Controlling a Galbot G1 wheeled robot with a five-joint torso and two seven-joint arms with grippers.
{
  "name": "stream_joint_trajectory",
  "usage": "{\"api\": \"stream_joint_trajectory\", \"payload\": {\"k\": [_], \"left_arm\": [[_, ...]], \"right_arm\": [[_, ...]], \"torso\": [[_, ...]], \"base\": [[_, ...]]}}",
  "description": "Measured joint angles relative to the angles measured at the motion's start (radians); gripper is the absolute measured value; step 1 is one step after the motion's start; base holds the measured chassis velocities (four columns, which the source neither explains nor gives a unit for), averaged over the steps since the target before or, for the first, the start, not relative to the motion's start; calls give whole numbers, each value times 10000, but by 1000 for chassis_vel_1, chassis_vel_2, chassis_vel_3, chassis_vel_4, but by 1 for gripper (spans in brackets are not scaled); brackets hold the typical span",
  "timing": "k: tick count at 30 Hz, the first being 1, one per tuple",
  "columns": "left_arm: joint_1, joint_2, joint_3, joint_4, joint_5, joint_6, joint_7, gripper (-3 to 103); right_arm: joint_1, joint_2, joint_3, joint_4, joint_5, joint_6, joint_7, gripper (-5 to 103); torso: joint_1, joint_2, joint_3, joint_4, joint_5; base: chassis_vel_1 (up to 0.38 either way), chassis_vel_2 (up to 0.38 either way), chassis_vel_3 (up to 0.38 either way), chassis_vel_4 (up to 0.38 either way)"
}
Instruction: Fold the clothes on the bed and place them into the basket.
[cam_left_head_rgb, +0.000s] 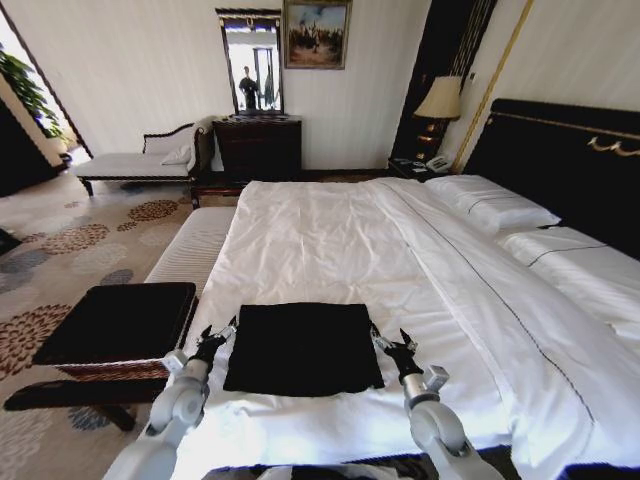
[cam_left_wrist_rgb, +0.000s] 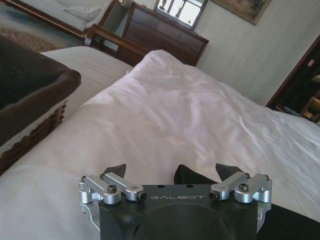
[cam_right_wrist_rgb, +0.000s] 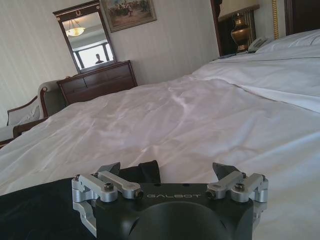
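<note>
You have the shirt (cam_left_head_rgb: 303, 347) folded into a neat black rectangle (no lettering shows) on the near part of the bed (cam_left_head_rgb: 340, 240), lying flat on the white sheet close to the near left edge. Your left gripper (cam_left_head_rgb: 215, 337) sits just beside the shirt's left edge, near its far left corner, and your right gripper (cam_left_head_rgb: 392, 344) sits just beside the right edge, near the far right corner. In the head view both sets of fingers look spread. In the left wrist view the left gripper (cam_left_wrist_rgb: 171, 169) stands wide apart with nothing between its tips, and a black corner of the shirt (cam_left_wrist_rgb: 192, 176) pokes up just past the gripper body. In the right wrist view the right gripper (cam_right_wrist_rgb: 166, 169) is likewise wide apart and holds nothing, with the shirt (cam_right_wrist_rgb: 45, 207) lying dark on the sheet next to it, its corner by one finger. Your basket (cam_left_head_rgb: 118, 322), black top up, stands on the striped bench just left of the bed, level with the shirt, with the rest of the bench (cam_left_head_rgb: 192, 247) beyond it along the bed's left side.
</note>
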Motion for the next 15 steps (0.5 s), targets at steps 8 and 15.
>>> {"api": "stream_joint_trajectory", "payload": {"k": [8,15], "left_arm": [[-1596,345,966,1250,-636,352,436,100],[-1975,347,1106,1693,-859,572,428,98]], "right_arm": [[76,43,-67,-6,-24,-53,57,100],[266,-90,-286,-6,26,-179,165,100]], "torso": [[-1,0,0,1,0],[-2,0,0,4,2]], "base": [[0,0,0,0],[0,0,0,0]]}}
